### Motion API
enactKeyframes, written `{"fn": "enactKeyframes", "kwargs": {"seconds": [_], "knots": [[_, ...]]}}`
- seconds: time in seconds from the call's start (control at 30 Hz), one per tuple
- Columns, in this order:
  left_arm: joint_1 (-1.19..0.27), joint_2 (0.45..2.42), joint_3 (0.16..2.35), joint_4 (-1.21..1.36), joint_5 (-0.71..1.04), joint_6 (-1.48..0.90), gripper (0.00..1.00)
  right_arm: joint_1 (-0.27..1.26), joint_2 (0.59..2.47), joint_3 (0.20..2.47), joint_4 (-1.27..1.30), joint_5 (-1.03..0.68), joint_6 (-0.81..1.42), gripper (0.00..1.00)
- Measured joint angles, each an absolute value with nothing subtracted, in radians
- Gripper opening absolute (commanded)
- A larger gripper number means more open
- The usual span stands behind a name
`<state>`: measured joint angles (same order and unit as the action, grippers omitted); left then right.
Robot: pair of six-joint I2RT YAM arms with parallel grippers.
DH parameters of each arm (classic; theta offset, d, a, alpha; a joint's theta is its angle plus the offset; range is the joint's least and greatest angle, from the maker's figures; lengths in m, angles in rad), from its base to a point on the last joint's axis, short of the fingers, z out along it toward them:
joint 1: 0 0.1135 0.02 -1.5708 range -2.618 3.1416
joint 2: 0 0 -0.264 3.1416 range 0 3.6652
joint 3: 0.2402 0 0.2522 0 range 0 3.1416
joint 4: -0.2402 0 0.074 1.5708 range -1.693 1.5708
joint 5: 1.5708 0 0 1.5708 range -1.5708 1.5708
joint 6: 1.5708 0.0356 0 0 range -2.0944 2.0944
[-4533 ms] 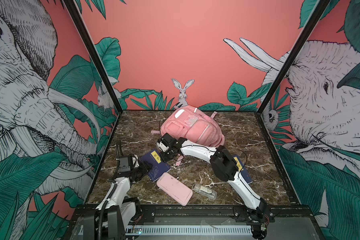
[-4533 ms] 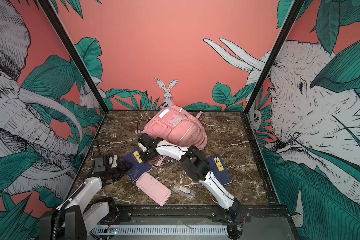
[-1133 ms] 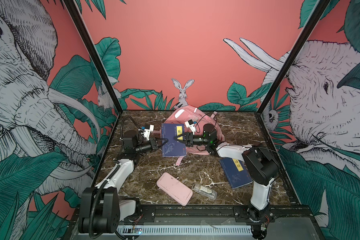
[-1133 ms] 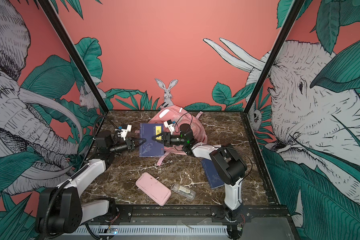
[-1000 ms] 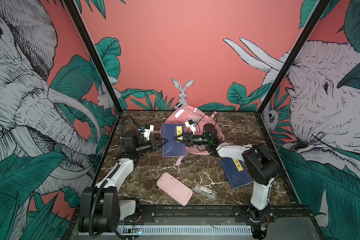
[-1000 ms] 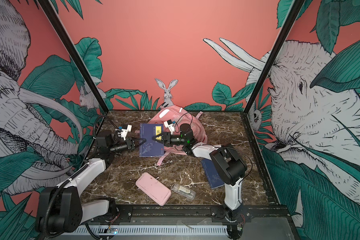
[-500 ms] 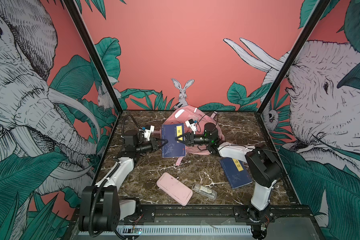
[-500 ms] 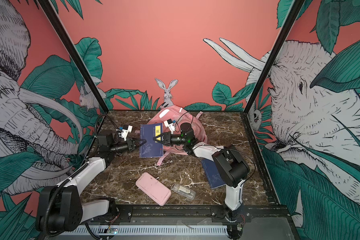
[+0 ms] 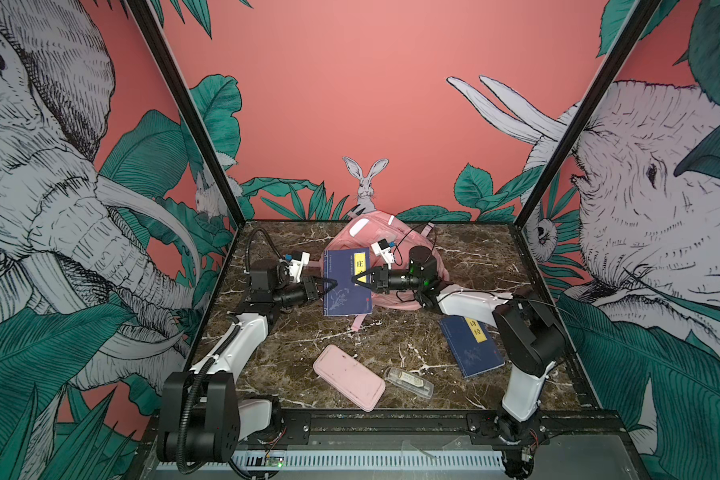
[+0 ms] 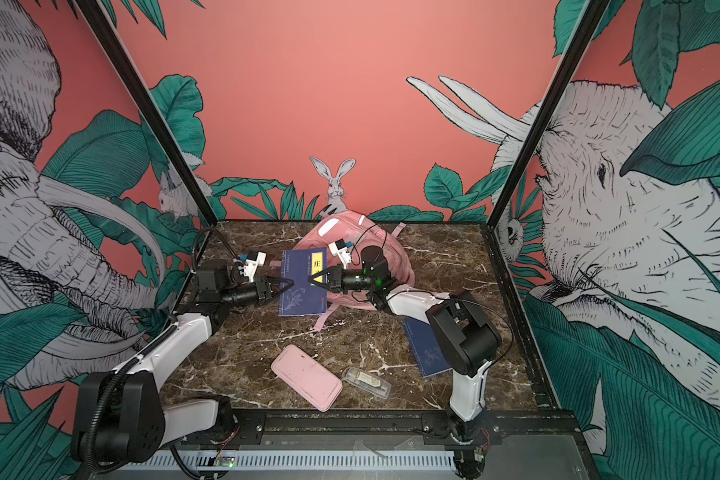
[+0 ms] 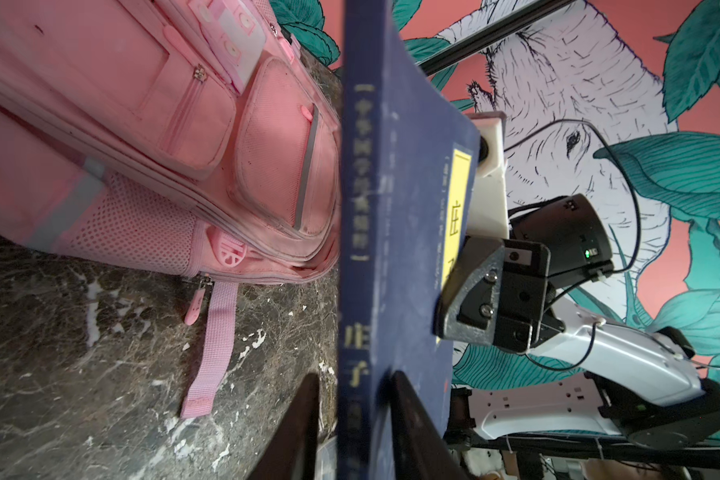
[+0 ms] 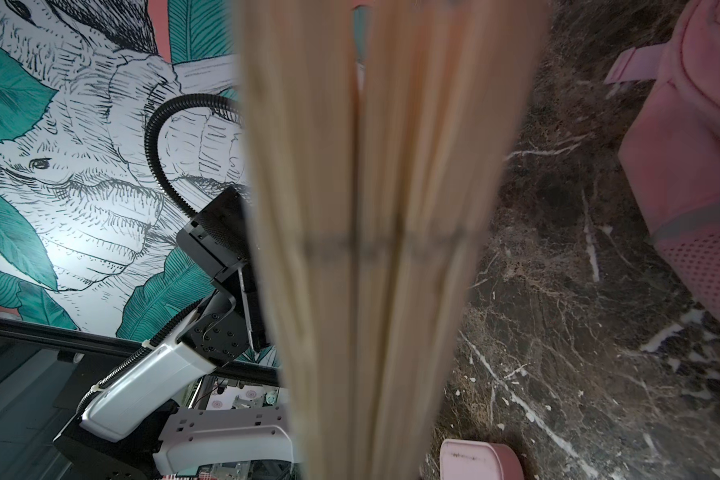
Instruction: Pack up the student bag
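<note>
Two robot arms meet over a marble table (image 9: 292,357), with a blue book (image 9: 341,301) held upright between them, its cover toward the front and a yellow title label at its upper corner. On the right, the right gripper (image 9: 355,283) is clamped on the book's page edge, one jaw pressed flat against the cover beside the label. On the left, the left gripper (image 9: 331,286) straddles the spine with its jaws parted; in the left wrist view a sliver of table shows between one jaw and the book. Just behind the book, the student bag (image 9: 377,220) lies on its back at the rear middle of the table, close to the back wall (image 9: 350,104), front pockets facing up. Its long axis runs roughly left to right, skewed: the rounded end points toward the right and front. Nearer the front edge lie a second blue book (image 9: 470,347) at the right, a pink pouch (image 9: 348,377) in the middle and a clear case (image 9: 409,382) just beside it.
</note>
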<state>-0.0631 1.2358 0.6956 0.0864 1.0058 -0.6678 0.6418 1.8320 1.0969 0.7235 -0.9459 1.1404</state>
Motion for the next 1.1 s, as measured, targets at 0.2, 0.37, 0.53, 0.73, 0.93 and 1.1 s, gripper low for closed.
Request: {"fn": "enactKeyframes", "kwargs": {"seconds": [0.2,0.37,0.53,0.73,0.93,1.1], "knots": [[-0.064,1.236,0.724,0.025,0.981,-0.634,0.63,0.616,1.798,1.092,0.695,-0.945,1.127,0.00],[-0.064,1.235,0.763,-0.044,0.949,-0.596,0.64,0.541,1.723,1.051,0.609,-0.937,1.084,0.00],[-0.067,1.235,0.788,-0.088,0.913,-0.572,0.64,0.435,1.624,1.015,0.466,-0.896,1.017,0.00],[-0.120,1.250,0.841,-0.142,0.841,-0.535,0.64,0.315,1.501,0.994,0.273,-0.825,0.936,0.00],[-0.262,1.333,0.959,-0.230,0.713,-0.466,0.64,0.205,1.402,0.971,0.076,-0.722,0.865,0.00],[-0.409,1.445,1.091,-0.319,0.559,-0.396,0.64,0.134,1.338,0.943,-0.064,-0.643,0.826,0.00]]}}
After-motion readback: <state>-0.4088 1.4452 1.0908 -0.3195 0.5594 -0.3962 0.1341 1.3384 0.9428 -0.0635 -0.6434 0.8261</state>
